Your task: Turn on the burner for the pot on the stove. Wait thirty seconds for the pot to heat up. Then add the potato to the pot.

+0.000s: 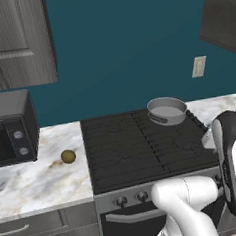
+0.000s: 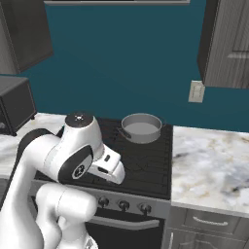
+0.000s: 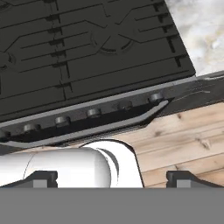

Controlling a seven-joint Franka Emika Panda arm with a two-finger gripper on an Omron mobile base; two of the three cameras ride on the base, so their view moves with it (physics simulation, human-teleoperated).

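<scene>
Fingers (image 3: 111,179) are hanging spread wide above the stove (image 3: 87,52) front, gripping nothing; pot (image 1: 167,110) is sitting back-right, potato (image 1: 68,156) is lying on the bench (image 1: 39,179).

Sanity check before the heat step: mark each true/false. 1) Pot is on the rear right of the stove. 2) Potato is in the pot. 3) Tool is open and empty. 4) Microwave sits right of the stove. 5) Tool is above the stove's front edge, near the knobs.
1) True: the pot sits rear right on the stove.
2) False: the potato lies on the counter, left of the stove.
3) True: the tool is open, nothing between its tips.
4) False: the microwave is left.
5) True: knobs lie just ahead.
</scene>
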